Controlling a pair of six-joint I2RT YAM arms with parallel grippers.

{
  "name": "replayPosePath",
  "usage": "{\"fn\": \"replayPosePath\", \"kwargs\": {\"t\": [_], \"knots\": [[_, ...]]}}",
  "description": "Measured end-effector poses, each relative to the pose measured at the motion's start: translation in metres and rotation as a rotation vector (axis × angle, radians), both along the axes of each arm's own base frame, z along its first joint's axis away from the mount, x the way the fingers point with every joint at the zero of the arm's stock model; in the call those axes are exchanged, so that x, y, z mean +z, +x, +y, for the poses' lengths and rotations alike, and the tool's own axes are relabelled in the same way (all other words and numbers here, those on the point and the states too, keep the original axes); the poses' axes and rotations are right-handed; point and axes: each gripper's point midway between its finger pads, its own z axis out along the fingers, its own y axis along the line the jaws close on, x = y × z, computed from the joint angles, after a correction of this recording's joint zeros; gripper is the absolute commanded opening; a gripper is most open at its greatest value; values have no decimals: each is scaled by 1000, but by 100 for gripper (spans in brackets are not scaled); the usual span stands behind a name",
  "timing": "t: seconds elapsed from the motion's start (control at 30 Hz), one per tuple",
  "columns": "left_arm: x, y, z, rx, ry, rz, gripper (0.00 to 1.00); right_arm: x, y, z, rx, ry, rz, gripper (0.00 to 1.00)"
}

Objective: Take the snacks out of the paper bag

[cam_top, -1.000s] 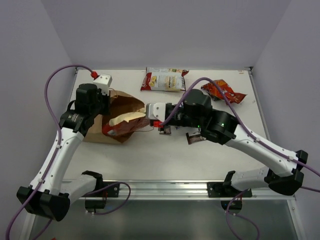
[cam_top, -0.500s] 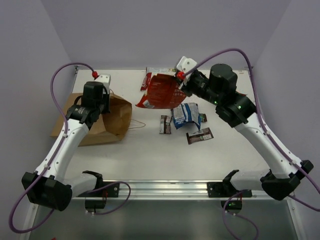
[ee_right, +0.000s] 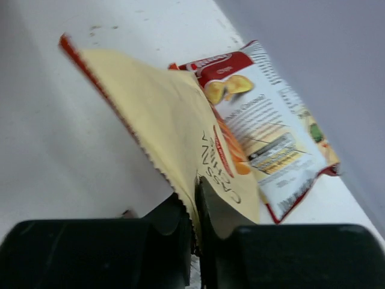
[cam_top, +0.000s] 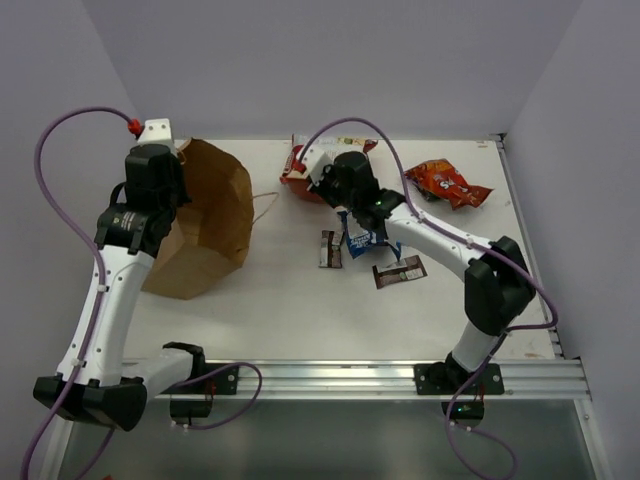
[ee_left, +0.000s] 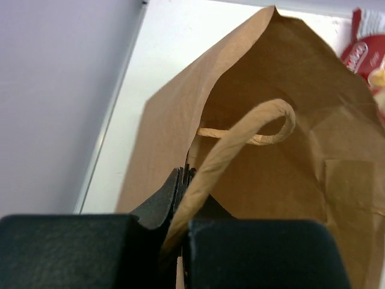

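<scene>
The tall brown kraft paper bag (cam_top: 205, 225) hung from the left pincer (ee_left: 183, 180), whose jaws were clamped tight on its rim at the root of a twisted paper loop handle (ee_left: 255, 129). The bag's mouth gaped at that pincer and its long axis ran away from the fingers, down toward the white surface (cam_top: 290, 320).

The right pincer (ee_right: 195, 201) was pinched on the serrated end of a tan-yellow crinkly packet with a red edge (ee_right: 162, 120). The packet stood on edge, stretching straight ahead of the fingers. "CASSAVA" ran lengthwise along its side; the line beneath was cut off.

Just ahead and to the right of that pincer lay a white-and-red chip bag (ee_right: 264, 126), flat, with pictured chips, a red logo and small print too fine to read. An orange-red chip bag (cam_top: 447, 182) lay well off to the pincer's right. Behind the pincer, under its forearm, sat a blue-and-white packet (cam_top: 362, 238). Two dark brown candy bars (cam_top: 330, 248) lay nearer the bases, one pointing near-to-far, the other slanted.
</scene>
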Motion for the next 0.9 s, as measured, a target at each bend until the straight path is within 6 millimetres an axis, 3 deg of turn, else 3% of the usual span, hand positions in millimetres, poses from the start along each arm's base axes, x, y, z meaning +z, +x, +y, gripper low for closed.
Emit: {"fn": "replayPosePath", "kwargs": {"t": [0.1,0.13,0.23,0.27,0.37,0.47,0.73,0.83,0.9], "knots": [[12,-3,14,58,-9,-38,0,-35,-30,23,72,-29,44,33],[14,-4,16,67,-16,-47,0,-45,-44,33,114,-33,65,53],[18,-2,12,56,-44,-66,0,-68,-86,60,229,-27,146,81],[19,0,9,46,-56,-72,0,-76,-105,70,280,-17,194,85],[22,7,-2,5,-97,-88,0,-79,-137,78,350,25,301,94],[26,17,-10,-28,-124,-100,0,-52,-155,68,355,89,350,99],[41,65,-20,-79,-211,-142,0,88,-191,13,298,343,188,99],[46,88,-15,-92,-245,-163,0,111,-206,-16,252,417,147,99],[49,102,-15,-112,-273,-182,0,112,-216,-35,219,446,144,99]]}}
